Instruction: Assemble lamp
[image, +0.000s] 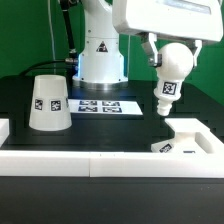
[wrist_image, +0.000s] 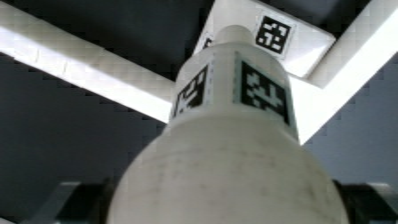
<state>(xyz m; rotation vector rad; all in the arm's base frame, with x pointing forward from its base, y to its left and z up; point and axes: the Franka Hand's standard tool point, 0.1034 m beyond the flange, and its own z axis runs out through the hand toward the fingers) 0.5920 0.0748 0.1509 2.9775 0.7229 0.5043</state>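
My gripper (image: 170, 55) is shut on the white bulb (image: 170, 75) and holds it in the air, ball end in the jaws, tagged stem pointing down. In the wrist view the bulb (wrist_image: 231, 140) fills the middle, with the dark fingertips (wrist_image: 68, 198) on either side of its ball. The flat white lamp base (image: 187, 140) lies on the table below the bulb, at the exterior view's right; it shows beyond the stem tip in the wrist view (wrist_image: 285, 40). The white cone shade (image: 49, 104) stands on the table at the exterior view's left.
The marker board (image: 98, 105) lies flat in front of the white robot pedestal (image: 100, 55). A white rim (image: 90, 162) runs along the table's near side. A green curtain is behind.
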